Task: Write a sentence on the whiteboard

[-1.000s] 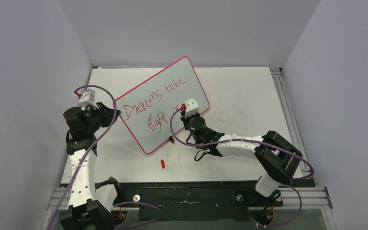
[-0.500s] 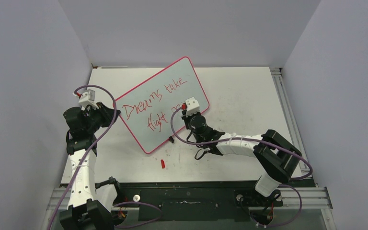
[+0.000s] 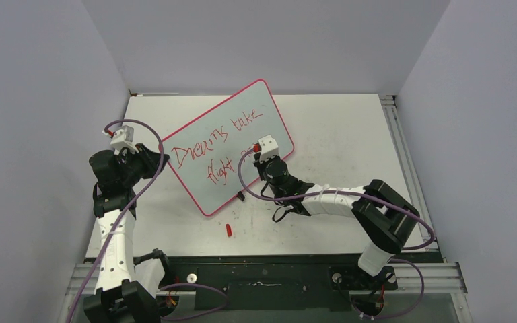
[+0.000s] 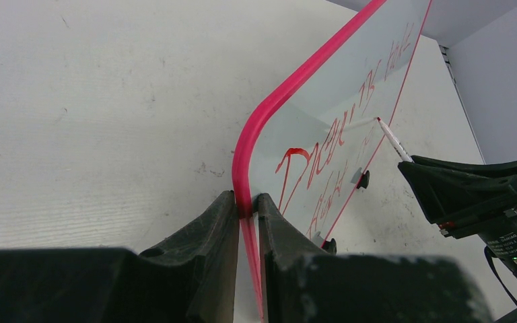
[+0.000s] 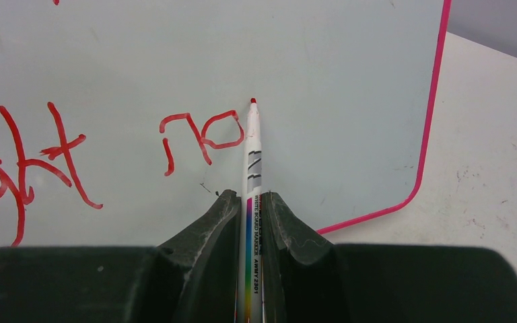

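The whiteboard (image 3: 225,145) stands tilted on the counter (image 3: 336,134), its corner rim clamped in the left pincer (image 4: 246,205) — braced against writing pressure. The right pincer (image 5: 248,202) grips a red-tipped marker (image 5: 252,145), tip apparently touching the surface beside "no" — mid-sentence.

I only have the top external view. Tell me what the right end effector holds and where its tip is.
Observer: The right end effector is shut on a white marker; its red tip sits just right of the last "o".
Operator: Read me that last word.
Observer: In the right wrist view it reads "no", after "ight".
Operator: Report the left grip.
Observer: The left end effector pinches the whiteboard by its pink rim, near a rounded corner.
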You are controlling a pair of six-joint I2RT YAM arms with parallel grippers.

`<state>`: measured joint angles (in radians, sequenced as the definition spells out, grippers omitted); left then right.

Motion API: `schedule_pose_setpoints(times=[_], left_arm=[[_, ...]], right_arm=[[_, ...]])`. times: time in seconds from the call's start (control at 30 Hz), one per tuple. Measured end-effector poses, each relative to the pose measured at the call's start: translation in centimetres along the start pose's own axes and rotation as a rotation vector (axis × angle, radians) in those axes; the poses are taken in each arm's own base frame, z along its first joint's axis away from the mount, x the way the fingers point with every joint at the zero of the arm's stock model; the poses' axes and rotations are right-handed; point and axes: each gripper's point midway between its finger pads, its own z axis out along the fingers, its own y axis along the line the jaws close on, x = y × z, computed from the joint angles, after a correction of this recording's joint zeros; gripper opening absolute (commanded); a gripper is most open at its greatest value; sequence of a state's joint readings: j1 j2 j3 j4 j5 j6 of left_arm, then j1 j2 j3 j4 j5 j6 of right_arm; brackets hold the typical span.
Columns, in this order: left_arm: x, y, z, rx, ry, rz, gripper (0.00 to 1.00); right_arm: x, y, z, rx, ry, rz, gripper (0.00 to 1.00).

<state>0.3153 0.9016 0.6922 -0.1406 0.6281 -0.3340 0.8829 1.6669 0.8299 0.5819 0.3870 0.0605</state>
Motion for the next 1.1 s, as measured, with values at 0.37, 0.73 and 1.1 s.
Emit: schedule_pose_setpoints(times=[0.37,0.73,1.1], left_arm=[[0.0,0.0,0.0,0.0,0.0,0.001,0.13],[0.0,0.0,0.0,0.0,0.0,0.001,0.13],[0.0,0.0,0.0,0.0,0.0,0.001,0.13]], right_arm=[[0.3,0.1,0.1,-0.001,0.007,0.001,0.05],[3.4,-0.5,-0.7,0.005,0.066,0.009,0.05],[4.1,-0.6,-0.9,0.009,0.086,0.006,0.05]])
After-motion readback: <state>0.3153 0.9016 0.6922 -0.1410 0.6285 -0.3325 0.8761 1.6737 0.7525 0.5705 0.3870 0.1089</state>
